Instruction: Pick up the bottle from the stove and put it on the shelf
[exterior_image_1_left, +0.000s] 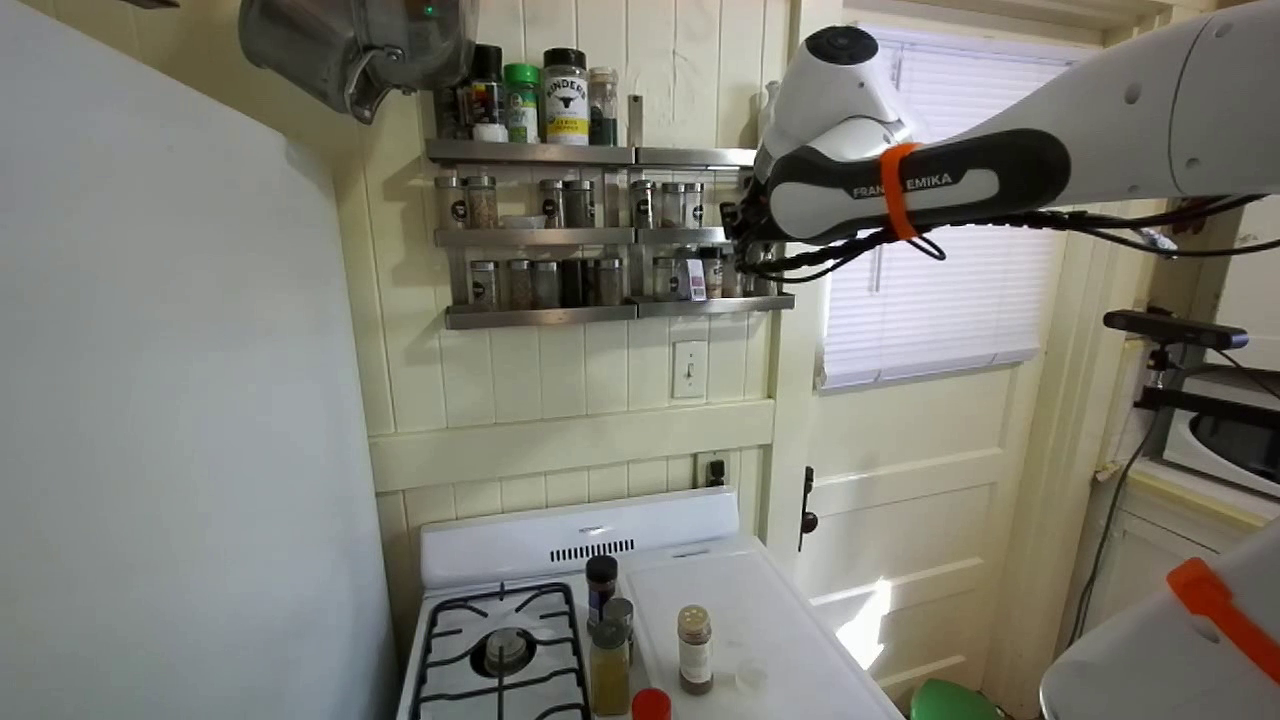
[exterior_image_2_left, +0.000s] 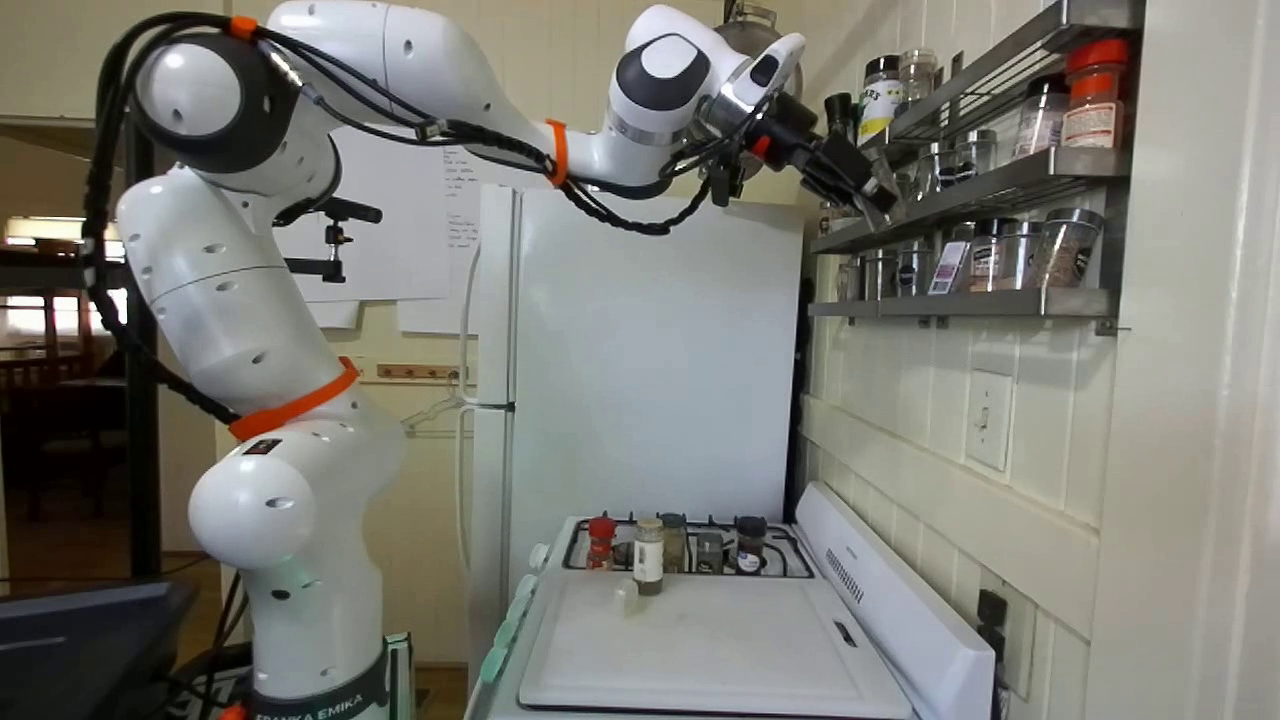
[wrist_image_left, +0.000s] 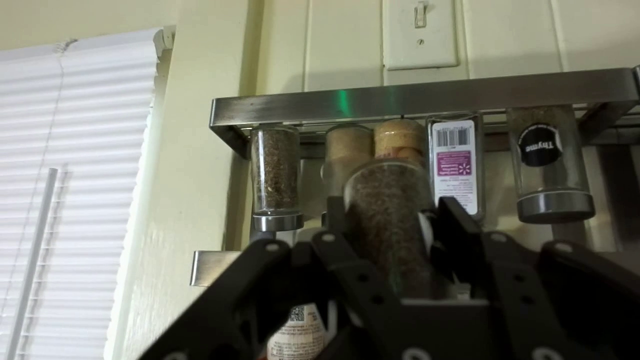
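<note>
The bottle (wrist_image_left: 387, 200), a clear one with dark brown contents, is off the stove (exterior_image_2_left: 720, 640) and up by the shelf (exterior_image_2_left: 1000, 185), so the pick-up looks done, while setting it down and letting go remain. It sits between the fingers (wrist_image_left: 457, 220) of the end effector (wrist_image_left: 392, 217), which is clamped on it, with one end reaching out beyond them; whether it touches the shelf I cannot tell.
</note>
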